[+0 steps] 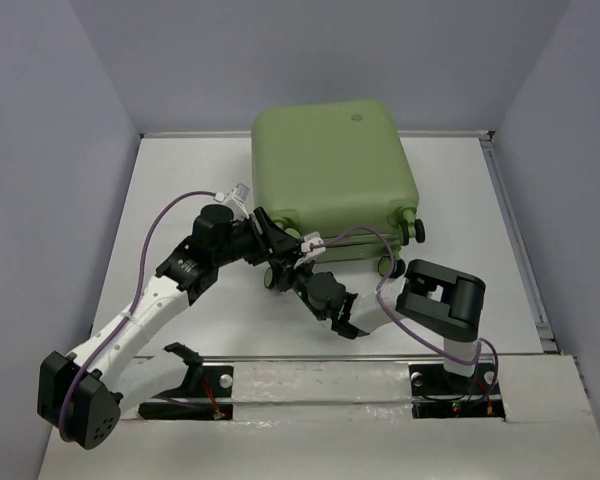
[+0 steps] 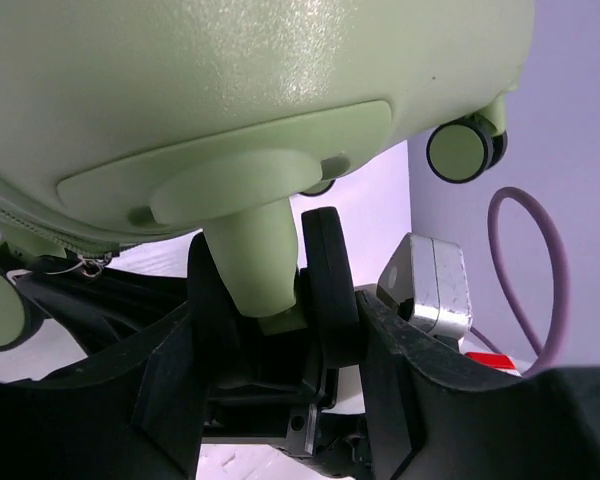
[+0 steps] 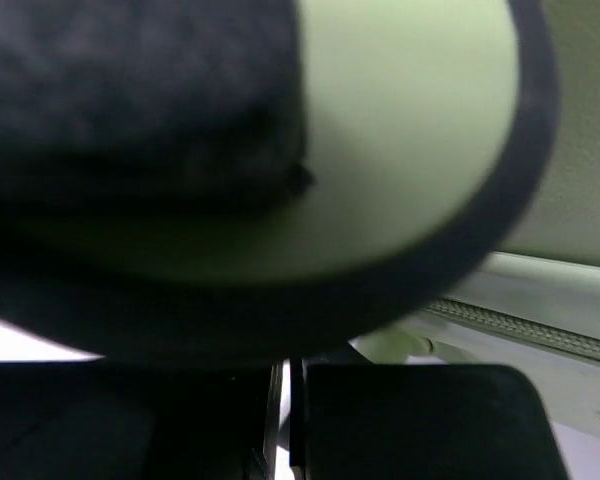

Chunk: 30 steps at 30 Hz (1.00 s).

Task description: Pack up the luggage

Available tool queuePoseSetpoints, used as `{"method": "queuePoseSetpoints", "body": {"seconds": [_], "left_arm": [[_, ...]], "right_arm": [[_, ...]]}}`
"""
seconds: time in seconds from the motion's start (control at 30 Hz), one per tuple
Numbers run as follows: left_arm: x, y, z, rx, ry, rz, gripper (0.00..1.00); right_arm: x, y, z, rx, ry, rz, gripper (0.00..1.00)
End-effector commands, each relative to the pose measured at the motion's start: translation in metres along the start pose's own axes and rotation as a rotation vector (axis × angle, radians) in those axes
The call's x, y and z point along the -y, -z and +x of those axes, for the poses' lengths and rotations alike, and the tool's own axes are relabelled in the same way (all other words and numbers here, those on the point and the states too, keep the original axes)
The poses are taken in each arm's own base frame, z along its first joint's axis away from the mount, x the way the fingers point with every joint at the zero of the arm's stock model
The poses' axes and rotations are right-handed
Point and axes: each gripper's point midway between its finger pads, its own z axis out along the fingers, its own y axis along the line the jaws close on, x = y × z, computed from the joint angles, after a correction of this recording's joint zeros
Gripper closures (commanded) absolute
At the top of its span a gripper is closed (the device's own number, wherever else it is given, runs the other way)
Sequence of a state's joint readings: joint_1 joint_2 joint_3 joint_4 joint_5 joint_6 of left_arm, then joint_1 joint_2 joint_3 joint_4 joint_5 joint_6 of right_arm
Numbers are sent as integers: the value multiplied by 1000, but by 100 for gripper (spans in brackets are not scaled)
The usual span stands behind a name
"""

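The luggage (image 1: pixel 330 170), a light-green hard-shell suitcase, lies closed and flat at the back of the table, wheels toward me. My left gripper (image 1: pixel 270 235) is at its near left corner. In the left wrist view the fingers (image 2: pixel 400 380) close on either side of a caster (image 2: pixel 280 270), its green stem and black wheel between them, under the shell (image 2: pixel 230 90). My right gripper (image 1: pixel 298 272) sits just below that corner, beside another wheel (image 1: pixel 273 278). In the right wrist view its jaws (image 3: pixel 288 400) show only a thin slit, with a blurred green-and-black wheel (image 3: pixel 400 150) filling the view above.
Two more casters (image 1: pixel 412 228) stick out at the suitcase's near right corner. Purple cables (image 1: pixel 170 215) loop over both arms. The right arm's black elbow (image 1: pixel 442 295) stands near the front right. A raised rail (image 1: pixel 520 250) borders the table's right side.
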<state>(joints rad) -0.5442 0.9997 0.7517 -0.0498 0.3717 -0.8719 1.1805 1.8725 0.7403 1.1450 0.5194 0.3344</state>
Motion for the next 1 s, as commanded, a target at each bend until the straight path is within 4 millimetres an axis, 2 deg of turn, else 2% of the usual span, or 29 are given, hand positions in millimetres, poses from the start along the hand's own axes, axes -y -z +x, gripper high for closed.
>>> {"method": "queuePoseSetpoints", "body": {"seconds": [0.0, 0.03, 0.1, 0.13, 0.17, 0.2, 0.23, 0.27, 0.3, 0.33, 0.37, 0.4, 0.43, 0.47, 0.5, 0.53, 0.57, 0.6, 0.63, 0.67, 0.7, 0.73, 0.77, 0.8, 0.83, 0.87, 0.93, 0.97], "left_arm": [[185, 84, -62, 265, -254, 645, 94], [186, 88, -61, 267, -243, 658, 94], [187, 96, -64, 306, -219, 673, 94], [182, 99, -63, 323, -190, 680, 94], [180, 101, -62, 334, -175, 681, 94], [170, 100, -58, 331, -144, 673, 94], [168, 101, -59, 351, -126, 677, 94], [164, 99, -58, 352, -111, 675, 94], [154, 93, -54, 344, -94, 657, 94], [150, 90, -52, 341, -85, 648, 94], [142, 85, -49, 332, -82, 632, 94], [139, 80, -46, 323, -82, 622, 94], [132, 73, -44, 312, -79, 600, 94], [127, 67, -43, 307, -80, 585, 94], [119, 58, -40, 291, -72, 561, 94], [115, 53, -39, 288, -73, 550, 94], [111, 48, -38, 283, -68, 536, 89], [104, 42, -36, 274, -55, 523, 83], [99, 36, -34, 267, -46, 507, 76], [97, 33, -35, 272, -47, 506, 60], [94, 28, -35, 267, -42, 494, 53], [94, 26, -35, 263, -45, 496, 39], [92, 24, -35, 261, -46, 490, 39], [93, 23, -34, 255, -51, 490, 30], [91, 20, -33, 249, -55, 483, 26], [90, 19, -32, 244, -57, 483, 19], [87, 16, -31, 240, -58, 473, 14], [86, 16, -30, 235, -59, 471, 10]], "right_arm": [[-146, 13, -20, 44, -217, -533, 93], [-154, 12, -35, 82, -246, -556, 93], [-156, 4, -37, 119, -294, -547, 93], [-159, 3, -53, 171, -362, -551, 93], [-152, -1, -52, 184, -393, -536, 93], [-148, 1, -63, 219, -462, -544, 93], [-145, 4, -65, 234, -487, -541, 93], [-127, 8, -55, 229, -490, -483, 93], [-119, 15, -64, 252, -505, -466, 93], [-107, 21, -61, 246, -492, -431, 93], [-79, 35, -38, 191, -443, -354, 85], [-66, 44, -34, 173, -409, -322, 74], [-57, 56, -47, 186, -390, -302, 62], [-44, 66, -43, 161, -371, -267, 49], [-22, 85, -37, 103, -333, -205, 31], [-13, 93, -34, 64, -317, -175, 25], [-6, 98, -30, 16, -294, -139, 21], [20, 108, 10, -162, -183, -19, 15], [23, 111, 7, -195, -156, 9, 12], [21, 114, -8, -207, -131, 21, 10], [21, 116, -15, -200, -109, 15, 8], [20, 119, -35, -159, -120, 11, 7], [22, 120, -32, -174, -98, 18, 6], [23, 121, -44, -159, -92, 23, 4], [24, 119, -51, -151, -70, 22, 3], [19, 112, -65, -126, -69, 18, 3], [10, 105, -76, -111, -23, -6, 3], [2, 95, -94, -77, -26, -13, 3]]}}
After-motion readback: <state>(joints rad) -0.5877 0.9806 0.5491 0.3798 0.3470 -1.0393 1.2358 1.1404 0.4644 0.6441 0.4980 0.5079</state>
